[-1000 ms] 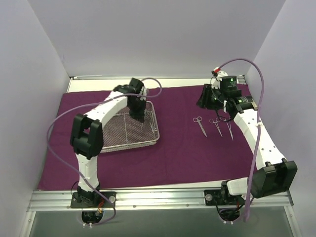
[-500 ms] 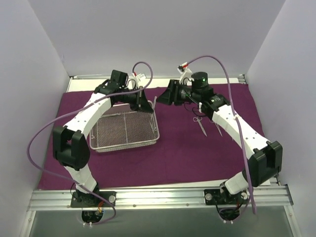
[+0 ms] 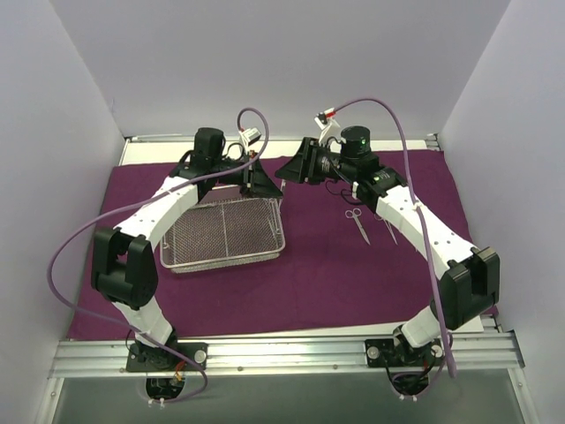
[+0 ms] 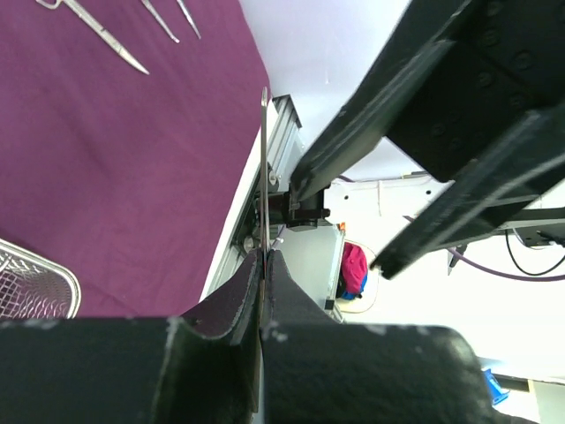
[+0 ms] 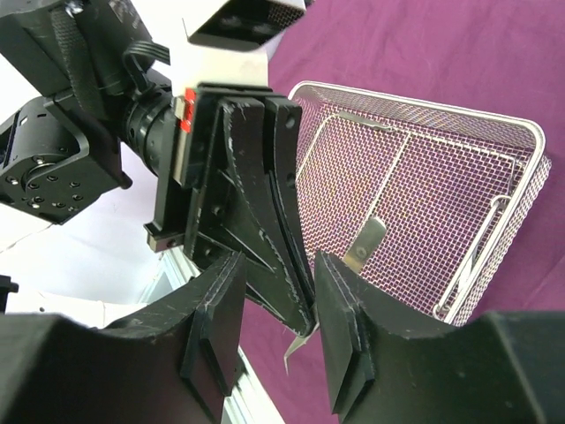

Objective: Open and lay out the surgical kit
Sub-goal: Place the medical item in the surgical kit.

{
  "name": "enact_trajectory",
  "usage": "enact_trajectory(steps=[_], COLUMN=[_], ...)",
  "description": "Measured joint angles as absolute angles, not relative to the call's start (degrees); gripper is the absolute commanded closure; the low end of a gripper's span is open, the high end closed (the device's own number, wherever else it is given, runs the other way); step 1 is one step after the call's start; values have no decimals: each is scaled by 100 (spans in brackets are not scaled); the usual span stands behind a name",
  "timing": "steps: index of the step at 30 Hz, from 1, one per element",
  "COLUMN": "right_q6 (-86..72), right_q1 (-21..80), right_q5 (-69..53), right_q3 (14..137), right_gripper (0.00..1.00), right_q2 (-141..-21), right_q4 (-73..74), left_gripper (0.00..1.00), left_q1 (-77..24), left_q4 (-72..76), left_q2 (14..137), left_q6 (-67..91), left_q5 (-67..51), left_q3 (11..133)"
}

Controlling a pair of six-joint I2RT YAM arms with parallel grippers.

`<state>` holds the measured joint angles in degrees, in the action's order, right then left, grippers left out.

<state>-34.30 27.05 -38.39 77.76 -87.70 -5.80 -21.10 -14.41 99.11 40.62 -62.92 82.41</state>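
Note:
The silver wire-mesh tray [image 3: 225, 258] sits on the dark purple cloth [image 3: 327, 274] at the left. My left gripper [image 3: 267, 184] hovers over the tray's far right corner, shut on a thin steel instrument [image 4: 264, 159]. The instrument's tip pokes out below the jaws in the right wrist view [image 5: 298, 346]. My right gripper [image 3: 290, 170] is open and faces the left one. Its fingers [image 5: 221, 327] stand short of the left gripper's jaws [image 5: 300, 314] without touching. Steel scissors [image 3: 358, 223] and another thin instrument [image 3: 389, 230] lie on the cloth at the right.
The tray [image 5: 415, 99] fills the right of the right wrist view, with a small metal clip [image 5: 366, 243] on its mesh. White walls stand on three sides. An aluminium rail [image 3: 282, 353] runs along the near edge. The laid-out instruments also show in the left wrist view [image 4: 106, 40].
My left gripper has risen from the tray and turned toward the right arm. My right arm has swung left from the laid-out instruments and closed in on the left gripper.

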Motion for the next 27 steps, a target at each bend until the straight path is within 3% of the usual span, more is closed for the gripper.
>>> enact_trajectory(steps=[10, 17, 23, 27], right_q6=[-3186, -3146, -3173, -3240], right_q1=[2663, 2582, 2582, 2587], right_q5=[-3669, -3640, -3715, -3802], right_q3=[7802, 7802, 7802, 7802], right_gripper=[54, 54, 58, 69], right_q2=[-8770, -8777, -8886, -8982], right_q4=[-193, -154, -266, -331], left_gripper=[98, 98, 98, 98], left_q1=[-2001, -1988, -1990, -2016], left_q4=[-1264, -1013, -268, 615], left_q2=[9911, 9911, 9911, 9911], left_q6=[4187, 4412, 4910, 5489], left_q5=[-6329, -6392, -6547, -6676], left_q3=[8239, 8226, 7994, 7697])
